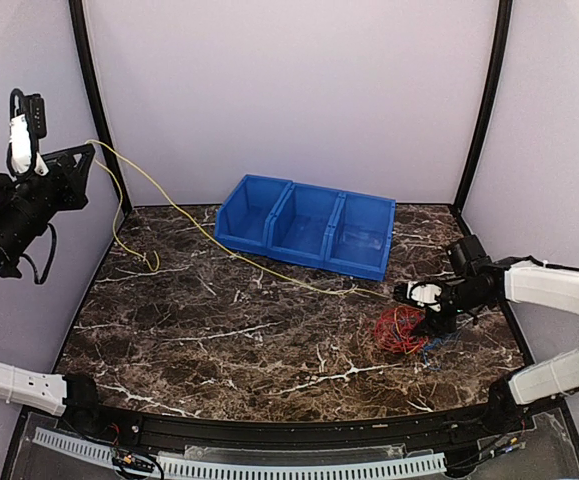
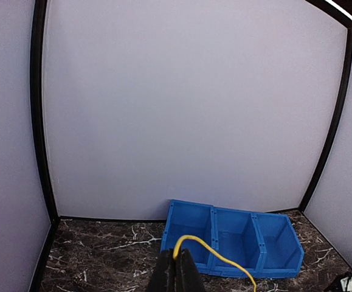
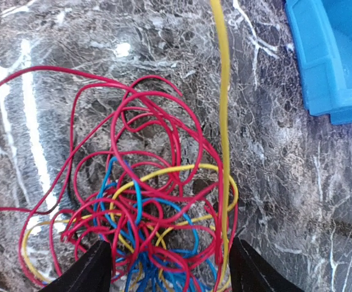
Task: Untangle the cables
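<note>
The cables are a tangle (image 1: 399, 330) of red, blue and yellow wire on the marble table (image 1: 269, 340) at the right. In the right wrist view the tangle (image 3: 145, 201) lies between my right gripper's open fingers (image 3: 90, 271). My right gripper (image 1: 427, 318) sits low over the tangle, holding nothing. A yellow cable (image 1: 219, 243) runs out of the tangle, up and left to my left gripper (image 1: 87, 162), which is raised high at the left. The left gripper (image 2: 177, 274) is shut on that yellow cable (image 2: 191, 239). A slack yellow loop (image 1: 121, 215) hangs down to the table.
A blue bin (image 1: 309, 225) with three compartments stands at the back centre, close behind the stretched yellow cable; it also shows in the left wrist view (image 2: 233, 234) and the right wrist view (image 3: 334, 55). Pale walls and black corner posts (image 1: 94, 110) enclose the table.
</note>
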Motion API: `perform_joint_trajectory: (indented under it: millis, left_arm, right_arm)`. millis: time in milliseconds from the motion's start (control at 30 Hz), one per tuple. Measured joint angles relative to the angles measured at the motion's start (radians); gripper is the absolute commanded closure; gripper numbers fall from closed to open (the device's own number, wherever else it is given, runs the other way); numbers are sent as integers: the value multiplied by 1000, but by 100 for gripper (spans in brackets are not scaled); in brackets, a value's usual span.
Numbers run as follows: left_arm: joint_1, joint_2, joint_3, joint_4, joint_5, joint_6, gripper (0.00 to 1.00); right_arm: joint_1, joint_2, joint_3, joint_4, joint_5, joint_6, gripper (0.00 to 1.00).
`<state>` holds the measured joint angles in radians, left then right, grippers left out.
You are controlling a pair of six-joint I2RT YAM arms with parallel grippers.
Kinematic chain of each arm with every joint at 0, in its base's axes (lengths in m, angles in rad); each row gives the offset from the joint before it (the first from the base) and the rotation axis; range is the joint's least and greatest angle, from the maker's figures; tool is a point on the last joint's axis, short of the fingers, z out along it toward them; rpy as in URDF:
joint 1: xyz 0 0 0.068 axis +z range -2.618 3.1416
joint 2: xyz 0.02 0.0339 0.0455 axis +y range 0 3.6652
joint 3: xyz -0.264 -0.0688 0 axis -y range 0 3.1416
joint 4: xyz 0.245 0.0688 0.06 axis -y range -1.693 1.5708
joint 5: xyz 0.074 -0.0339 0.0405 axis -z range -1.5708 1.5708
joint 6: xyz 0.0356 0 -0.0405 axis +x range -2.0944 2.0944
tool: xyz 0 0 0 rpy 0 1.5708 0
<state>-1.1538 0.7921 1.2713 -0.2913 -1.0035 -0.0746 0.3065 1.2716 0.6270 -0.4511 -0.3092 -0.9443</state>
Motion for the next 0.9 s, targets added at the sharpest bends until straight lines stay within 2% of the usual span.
perform_joint_trajectory:
  millis: [200,333,600,900]
  left_arm:
    - [11,16,-9,3,-48,63,100]
    - [53,79,-32,-7,14,20,100]
    - [75,235,-173,-12,243,-134,100]
    - [76,283,-228,33,423,-235,100]
  right_arm:
    - [28,-181,75,-161,-38,-52,25]
    - [86,-193,144,-189,-101,-14,27]
    - [173,7,159,-49,-129,122,31]
    - [219,290,285,95,-95,206,39]
